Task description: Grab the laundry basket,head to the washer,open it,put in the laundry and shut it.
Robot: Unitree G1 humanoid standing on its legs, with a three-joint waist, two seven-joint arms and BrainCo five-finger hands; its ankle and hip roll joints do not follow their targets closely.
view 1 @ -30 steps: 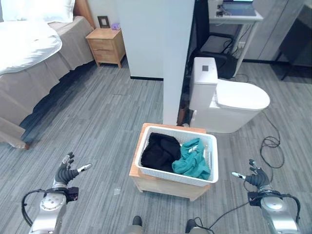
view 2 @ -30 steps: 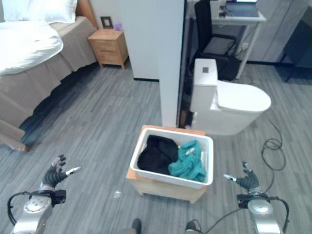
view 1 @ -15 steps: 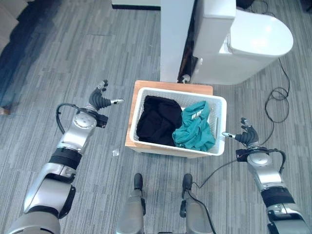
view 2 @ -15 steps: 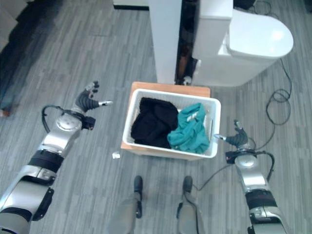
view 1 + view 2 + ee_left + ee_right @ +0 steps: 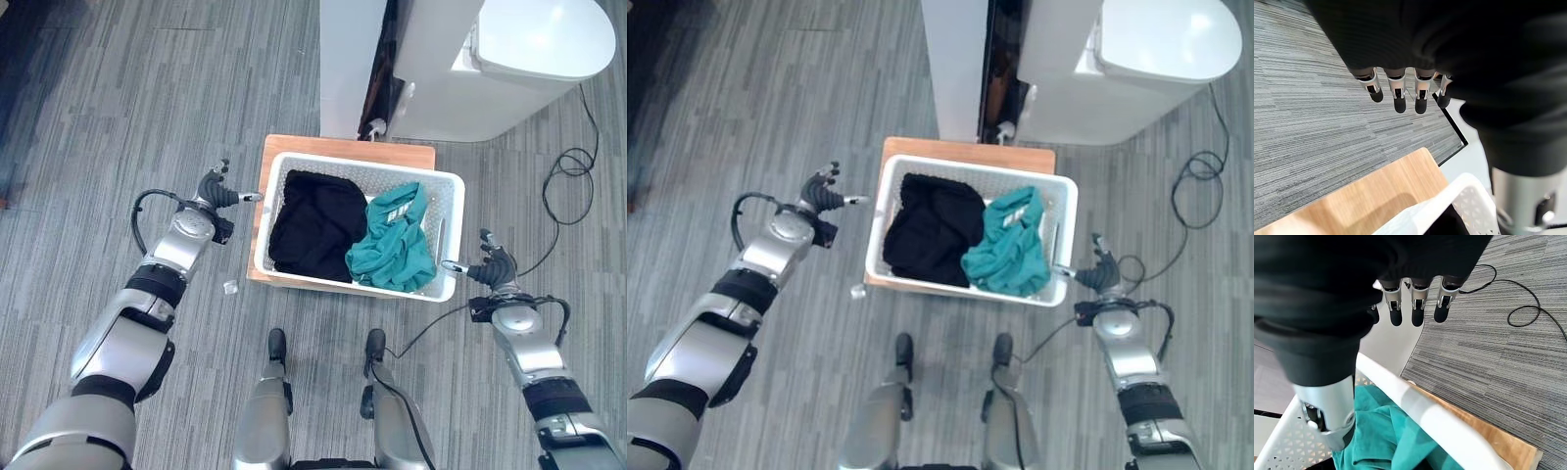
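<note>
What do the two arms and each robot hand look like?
Both arms are silver-grey with rounded shells and black bands at the joints. The left robot hand and the right robot hand have silver fingers with dark tips and a separate thumb. A dark ribbed cover wraps the back of each hand and the wrist.

The left hand [image 5: 217, 192] is reaching toward two o'clock, fingers [image 5: 1396, 93] straight, thumb spread. The right hand [image 5: 493, 268] is pointing toward eleven o'clock, fingers [image 5: 1415, 308] extended and relaxed.
</note>
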